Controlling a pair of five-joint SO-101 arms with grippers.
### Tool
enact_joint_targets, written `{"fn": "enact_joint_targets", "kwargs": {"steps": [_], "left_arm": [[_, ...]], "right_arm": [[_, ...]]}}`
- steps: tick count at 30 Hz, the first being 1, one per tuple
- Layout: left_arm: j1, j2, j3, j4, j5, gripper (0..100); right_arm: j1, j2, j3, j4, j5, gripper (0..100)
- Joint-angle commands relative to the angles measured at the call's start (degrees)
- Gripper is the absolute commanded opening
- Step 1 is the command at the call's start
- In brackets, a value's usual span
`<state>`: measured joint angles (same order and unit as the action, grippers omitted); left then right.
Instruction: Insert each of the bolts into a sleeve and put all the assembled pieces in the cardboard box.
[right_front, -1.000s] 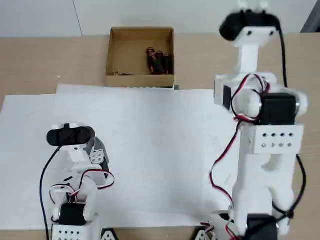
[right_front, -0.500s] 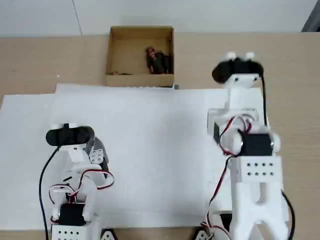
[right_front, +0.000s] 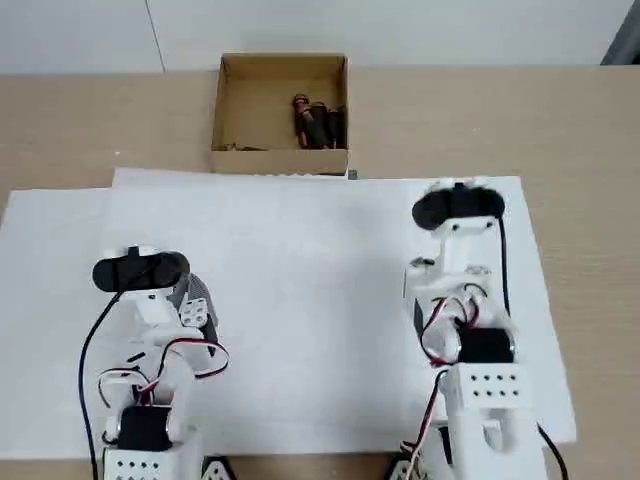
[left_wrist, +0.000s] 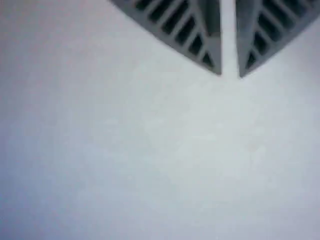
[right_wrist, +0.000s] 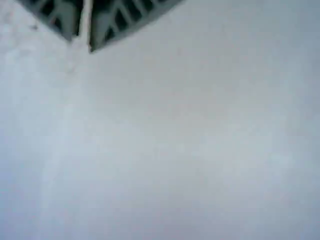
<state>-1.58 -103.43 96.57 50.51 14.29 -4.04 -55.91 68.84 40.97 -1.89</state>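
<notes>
I am seeing the assembled pieces (right_front: 318, 122) lying inside the cardboard box (right_front: 250, 110), against the wall on the right arm's side. The left gripper (left_wrist: 230, 74) and right gripper (right_wrist: 80, 46) are hanging over the white sheet (right_front: 300, 300) just in front of the box, each clenched on nothing.

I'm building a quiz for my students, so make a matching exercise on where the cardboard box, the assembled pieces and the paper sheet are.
1 cardboard box
2 assembled pieces
3 white paper sheet

a spread flat in front of the box
b just beyond the sheet's far edge
c inside the box, in its right part

Pairs: 1-b, 2-c, 3-a
</notes>
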Motion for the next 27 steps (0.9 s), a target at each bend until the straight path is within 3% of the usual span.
{"fn": "enact_joint_targets", "kwargs": {"steps": [1,17,27], "left_arm": [[-0.18,-0.53,-0.22,0.35,0.44,1],[-0.18,-0.53,-0.22,0.35,0.44,1],[-0.18,-0.53,-0.22,0.35,0.44,1]], "right_arm": [[0.04,-2.95,3.16,-4.09,-0.26,0.2],[-8.04,-21.85,20.92,-10.15,-0.26,0.2],[-8.13,-31.96,27.96,-9.80,-0.26,0.2]]}}
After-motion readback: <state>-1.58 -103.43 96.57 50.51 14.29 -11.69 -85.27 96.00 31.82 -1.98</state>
